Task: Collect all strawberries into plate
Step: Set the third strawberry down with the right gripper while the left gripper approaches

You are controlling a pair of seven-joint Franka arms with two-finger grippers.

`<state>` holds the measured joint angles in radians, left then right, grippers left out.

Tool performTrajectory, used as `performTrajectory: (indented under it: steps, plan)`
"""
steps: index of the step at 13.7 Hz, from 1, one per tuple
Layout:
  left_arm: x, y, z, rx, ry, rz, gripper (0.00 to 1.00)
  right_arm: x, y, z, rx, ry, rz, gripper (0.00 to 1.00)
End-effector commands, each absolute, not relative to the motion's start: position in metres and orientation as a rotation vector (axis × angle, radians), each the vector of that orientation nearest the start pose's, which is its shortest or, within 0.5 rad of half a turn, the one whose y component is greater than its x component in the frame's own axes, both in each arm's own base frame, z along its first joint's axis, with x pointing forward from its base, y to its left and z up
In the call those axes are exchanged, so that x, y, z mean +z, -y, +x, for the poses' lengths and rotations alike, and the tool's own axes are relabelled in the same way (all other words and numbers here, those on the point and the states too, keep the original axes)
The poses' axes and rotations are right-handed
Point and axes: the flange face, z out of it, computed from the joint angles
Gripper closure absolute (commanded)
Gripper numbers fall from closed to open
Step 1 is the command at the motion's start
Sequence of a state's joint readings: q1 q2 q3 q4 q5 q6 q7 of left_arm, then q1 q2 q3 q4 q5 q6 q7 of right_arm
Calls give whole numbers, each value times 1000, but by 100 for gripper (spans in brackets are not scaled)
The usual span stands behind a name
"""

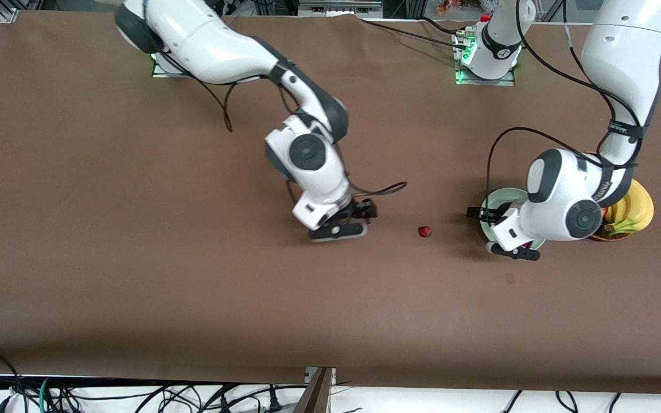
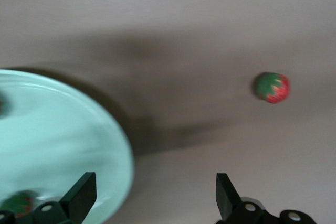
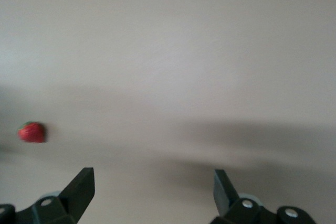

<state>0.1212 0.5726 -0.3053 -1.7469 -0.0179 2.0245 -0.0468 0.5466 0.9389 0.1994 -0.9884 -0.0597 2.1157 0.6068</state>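
While one strawberry (image 1: 424,231) lies on the bare brown table (image 1: 135,258) between the two grippers, another (image 2: 17,203) sits in the mint-green plate (image 1: 494,201). The left gripper (image 2: 155,198) hangs over the plate's rim, jaws wide and empty; the right gripper (image 3: 152,195) hovers beside the loose strawberry, likewise spread and empty.

The left gripper (image 2: 152,198) holds its black jaws wide apart over the glossy mint-green plate's (image 2: 79,129) rim and brown tabletop (image 2: 184,35); a small red strawberry (image 2: 273,87) lies ahead of one jaw.

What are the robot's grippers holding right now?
Nothing. The left gripper and the right gripper are both open and empty; one strawberry lies on the table.
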Motion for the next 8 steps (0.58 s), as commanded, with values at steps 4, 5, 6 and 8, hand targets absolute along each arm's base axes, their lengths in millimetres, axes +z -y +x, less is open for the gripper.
performTrajectory:
  steps: [4, 5, 6, 8]
  plan:
    - [270, 207, 639, 303, -59, -3279, 0, 342, -337, 692, 72, 308, -3029, 0]
    - [266, 218, 636, 286, 32, -3269, 0, 353, -312, 699, 90, 308, -3038, 0]
    - [262, 228, 633, 257, 116, -3262, 0, 360, -289, 705, 110, 279, -3058, 0]
    - [256, 239, 630, 131, 302, -3214, 0, 392, -230, 715, 136, 171, -3079, 0]
